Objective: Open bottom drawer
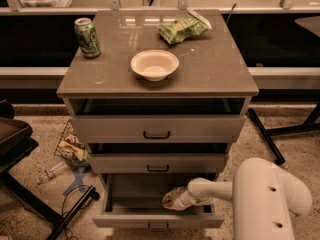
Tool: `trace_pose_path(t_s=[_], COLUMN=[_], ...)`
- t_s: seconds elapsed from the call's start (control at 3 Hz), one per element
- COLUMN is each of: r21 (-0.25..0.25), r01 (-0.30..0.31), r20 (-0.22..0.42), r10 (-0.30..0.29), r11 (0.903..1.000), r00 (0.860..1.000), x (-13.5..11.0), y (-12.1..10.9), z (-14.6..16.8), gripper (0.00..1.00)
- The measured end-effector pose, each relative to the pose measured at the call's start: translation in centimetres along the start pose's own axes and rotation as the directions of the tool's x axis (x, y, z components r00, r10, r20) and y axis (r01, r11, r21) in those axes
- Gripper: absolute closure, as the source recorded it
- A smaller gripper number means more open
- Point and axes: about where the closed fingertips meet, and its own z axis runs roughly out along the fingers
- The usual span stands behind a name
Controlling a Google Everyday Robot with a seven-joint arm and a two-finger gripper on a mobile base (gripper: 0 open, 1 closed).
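Note:
The grey cabinet has three drawers. The bottom drawer is pulled well out, its flat grey front and small black bar handle near the lower edge of the view. My white arm reaches in from the right. My gripper is inside the open bottom drawer, just behind its front panel, right of centre. The middle drawer and the top drawer above are each slightly out.
On the cabinet top stand a green can, a white bowl and a green snack bag. On the floor at left lie a snack bag, a plastic bottle and a black chair base.

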Motion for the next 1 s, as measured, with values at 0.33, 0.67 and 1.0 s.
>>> trace_pose_path(t_s=[0.33, 0.67, 1.0], r21=[-0.044, -0.100, -0.100], r01=[-0.020, -0.054, -0.054], r20=[0.003, -0.005, -0.005], r10=[0.020, 0.054, 0.054], r11=[0.9988, 0.9935, 0.9935], r00=[1.000, 0.999, 0.999], x=[0.6, 1.9, 1.9], y=[1.9, 4.5, 4.5], z=[1.3, 2.8, 2.8], gripper=[1.00, 1.00, 1.00])
